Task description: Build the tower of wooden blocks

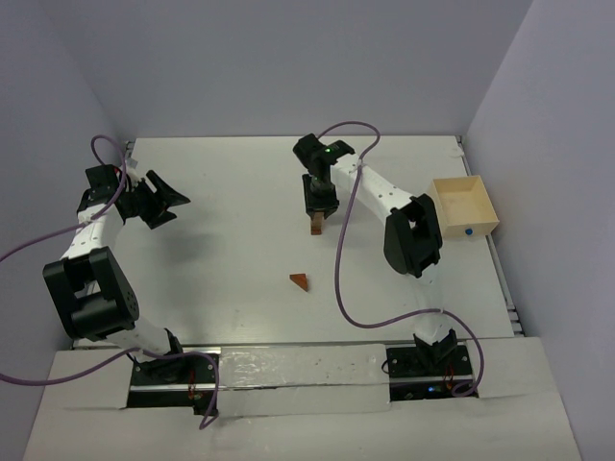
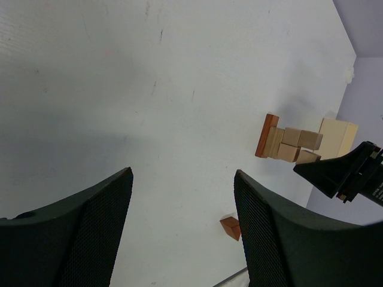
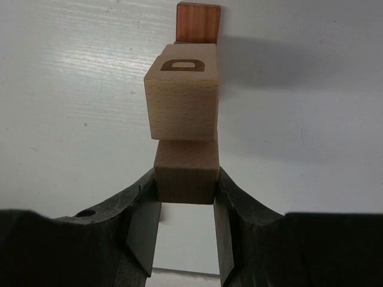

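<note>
Tower (image 1: 316, 226) position: near the middle of the white surface (image 1: 221, 269), directly beneath the right end effector (image 1: 320, 204). The column stands two blocks wide in its upper part, with a reddish-brown block (image 3: 198, 23) at its base against the surface and light tan wood blocks above it. In the right wrist view, the right end effector (image 3: 185, 178) is clamped on one of the uppermost tan cubes (image 3: 185, 170), one finger pressed flat against each of two opposite sides. The cube beside it is paler, carries a dark letter D on one face, and sits slightly twisted relative to the gripped cube. The two appear to be in contact, though a thin gap cannot be ruled out. A reddish-brown triangular wedge (image 1: 301, 281) lies loose on the surface nearer the arm bases, well apart from the tower. The left end effector (image 1: 165, 202) hangs over the left side of the surface, far from the tower, its fingers (image 2: 102, 227) spread wide with nothing between them. A pale wooden box (image 1: 464, 206) with a blue dot on its near wall sits at the right edge of the surface.
</note>
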Robot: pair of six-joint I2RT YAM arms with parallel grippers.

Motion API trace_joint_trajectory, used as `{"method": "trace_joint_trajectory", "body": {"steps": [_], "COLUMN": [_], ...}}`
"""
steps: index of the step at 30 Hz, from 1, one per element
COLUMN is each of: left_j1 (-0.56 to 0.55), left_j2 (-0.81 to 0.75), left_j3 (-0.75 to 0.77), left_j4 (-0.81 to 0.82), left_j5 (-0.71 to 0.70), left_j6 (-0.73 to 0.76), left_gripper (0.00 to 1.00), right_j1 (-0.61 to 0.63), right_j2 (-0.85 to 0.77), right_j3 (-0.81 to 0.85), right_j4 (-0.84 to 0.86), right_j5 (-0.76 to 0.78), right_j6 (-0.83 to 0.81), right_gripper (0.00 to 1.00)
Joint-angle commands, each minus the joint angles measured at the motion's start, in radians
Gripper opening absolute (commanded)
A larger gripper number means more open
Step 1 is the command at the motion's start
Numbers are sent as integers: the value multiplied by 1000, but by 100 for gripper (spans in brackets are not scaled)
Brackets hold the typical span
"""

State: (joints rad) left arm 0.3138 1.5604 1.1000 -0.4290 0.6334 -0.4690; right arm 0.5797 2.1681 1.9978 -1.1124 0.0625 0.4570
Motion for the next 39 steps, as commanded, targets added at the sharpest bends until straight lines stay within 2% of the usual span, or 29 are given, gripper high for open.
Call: {"method": "trace_joint_trajectory", "body": {"steps": [1, 27, 33, 39], "left_j1": [3, 4, 3, 4], "left_j2": [4, 3, 6, 4], "left_j3": [11, 8, 9, 8], "left_j4": [32, 33, 33, 36], "left_j5": [8, 11, 12, 12], "left_j6": [-7, -7, -8, -8], "left_gripper": [75, 75, 75, 75], "right_j1": [-7, -12, -12, -12], "right_j2": [9, 35, 30, 27], "right_j3": [52, 53, 53, 53], "right_j4": [-3, -1, 2, 3], "right_j5": [-1, -28, -41, -30], "right_j6": [-5, -11, -17, -15], "right_gripper": [19, 41, 58, 66]}}
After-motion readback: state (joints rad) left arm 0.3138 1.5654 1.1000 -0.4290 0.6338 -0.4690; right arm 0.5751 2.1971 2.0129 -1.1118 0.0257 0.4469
